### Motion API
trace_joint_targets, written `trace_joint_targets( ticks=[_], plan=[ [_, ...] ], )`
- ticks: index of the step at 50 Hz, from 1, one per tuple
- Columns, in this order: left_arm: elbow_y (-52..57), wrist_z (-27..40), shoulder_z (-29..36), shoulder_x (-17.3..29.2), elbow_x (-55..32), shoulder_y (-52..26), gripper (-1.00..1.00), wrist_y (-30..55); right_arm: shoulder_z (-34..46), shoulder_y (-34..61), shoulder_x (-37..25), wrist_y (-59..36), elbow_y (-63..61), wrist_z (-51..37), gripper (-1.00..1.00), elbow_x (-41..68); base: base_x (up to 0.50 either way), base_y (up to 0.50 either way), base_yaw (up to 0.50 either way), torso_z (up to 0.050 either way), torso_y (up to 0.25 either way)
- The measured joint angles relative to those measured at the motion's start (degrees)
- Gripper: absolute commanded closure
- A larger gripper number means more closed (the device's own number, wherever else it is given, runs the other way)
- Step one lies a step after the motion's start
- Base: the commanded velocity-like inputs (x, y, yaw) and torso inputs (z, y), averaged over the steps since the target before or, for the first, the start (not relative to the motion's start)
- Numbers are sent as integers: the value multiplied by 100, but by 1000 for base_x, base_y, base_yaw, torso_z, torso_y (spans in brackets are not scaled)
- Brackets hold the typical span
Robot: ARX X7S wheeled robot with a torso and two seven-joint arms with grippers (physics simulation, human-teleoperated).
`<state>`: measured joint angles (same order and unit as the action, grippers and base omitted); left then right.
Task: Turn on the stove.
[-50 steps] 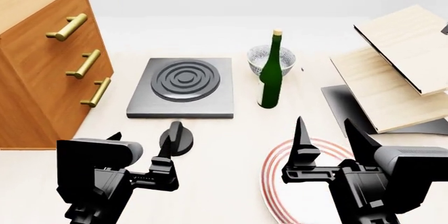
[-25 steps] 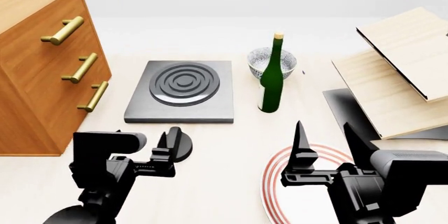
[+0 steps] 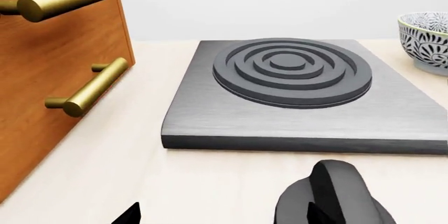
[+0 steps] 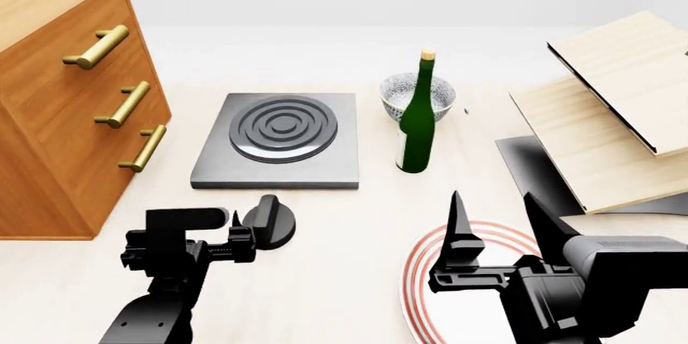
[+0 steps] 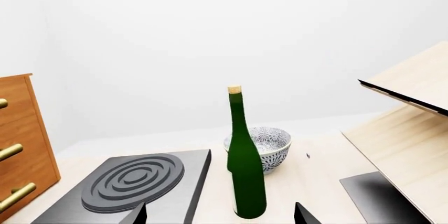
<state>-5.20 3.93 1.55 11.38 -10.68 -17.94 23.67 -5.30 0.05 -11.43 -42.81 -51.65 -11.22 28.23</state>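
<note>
Stove (image 4: 276, 141): I see the dark grey slab lying flat on the pale tabletop, centre-left of my head view, with its ringed round burner (image 4: 283, 127) raised on top; in my left wrist view it fills the middle of the frame (image 3: 294, 103)
Knob (image 4: 269, 221): small, black and finned, standing on the table apart from the slab, just below its front edge in my head view; in my left wrist view it sits at the bottom edge, right of centre (image 3: 334, 198)
Left gripper (image 4: 238, 235): low in the lower left of my head view, its fingertips right at the knob's left side; I cannot tell whether the jaws are open or closed, or whether they touch the knob
Right gripper (image 4: 500, 227): lower right of my head view, jaws spread wide with both fingers pointing up the frame, holding nothing, hanging over the plate
Plate (image 4: 424, 275): white with a red rim, bottom of my head view right of centre, partly hidden by my right arm
Bottle (image 4: 417, 118): green, upright, just right of the slab
Bowl (image 4: 400, 90): patterned, behind the bottle, near the slab's far right corner
Drawer cabinet (image 4: 60, 94): wooden with brass handles, left edge of my head view, beside the slab
Wooden boards (image 4: 613, 102): tilted, stacked at the right edge over a dark sheet
</note>
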Motion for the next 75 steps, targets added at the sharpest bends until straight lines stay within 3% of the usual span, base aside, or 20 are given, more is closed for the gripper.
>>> trace_joint_targets(
  ticks=[21,38,43,50,61,75],
  plan=[
    [-2008,109,311,-258,389,-562,-100,-1255,22,-99,-61,157,31,-42,-100,97,0,0,0,0,0],
    [-1872,263,618,-472,627,-640,-100,-956,38,-202,-105,331,89,-45,-100,157,0,0,0,0,0],
    [-1193,234,757,-467,547,-480,-100,-447,30,-217,-123,357,89,-58,-100,188,0,0,0,0,2],
    [772,105,797,-359,0,-136,-100,833,48,-238,-136,395,101,-79,-100,208,0,0,0,0,0],
    [3836,136,-50,-210,-1301,202,-100,3149,109,-255,-167,424,94,-130,-100,220,0,0,0,0,0],
    [5334,274,-761,-160,-2044,449,-100,4304,179,-252,-225,419,91,-218,-100,220,0,0,0,0,0]
  ],
)
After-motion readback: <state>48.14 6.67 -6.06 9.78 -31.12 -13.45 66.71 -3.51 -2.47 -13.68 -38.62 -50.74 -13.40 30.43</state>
